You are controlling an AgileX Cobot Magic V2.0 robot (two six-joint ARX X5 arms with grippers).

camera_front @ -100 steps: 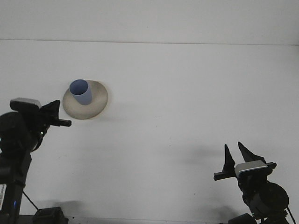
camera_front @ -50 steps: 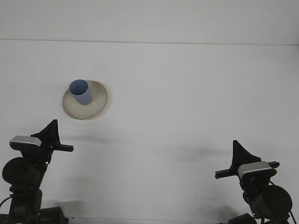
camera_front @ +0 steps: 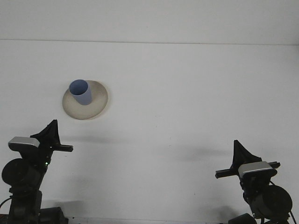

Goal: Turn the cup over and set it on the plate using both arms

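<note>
A blue cup [camera_front: 81,92] stands upright, mouth up, on a beige plate [camera_front: 96,105] at the left of the white table. My left gripper [camera_front: 51,128] sits low at the front left, well short of the plate, its black fingers together in a point and holding nothing. My right gripper [camera_front: 239,150] rests at the front right, far from the cup, with its fingers also closed to a point and empty.
The white table [camera_front: 187,93] stretches back to a white wall. Both arm bases stand at the front corners.
The left arm pulled back from beside the plate to the front left and has now settled. The right gripper's fingers closed together early on; since then it has barely moved.
</note>
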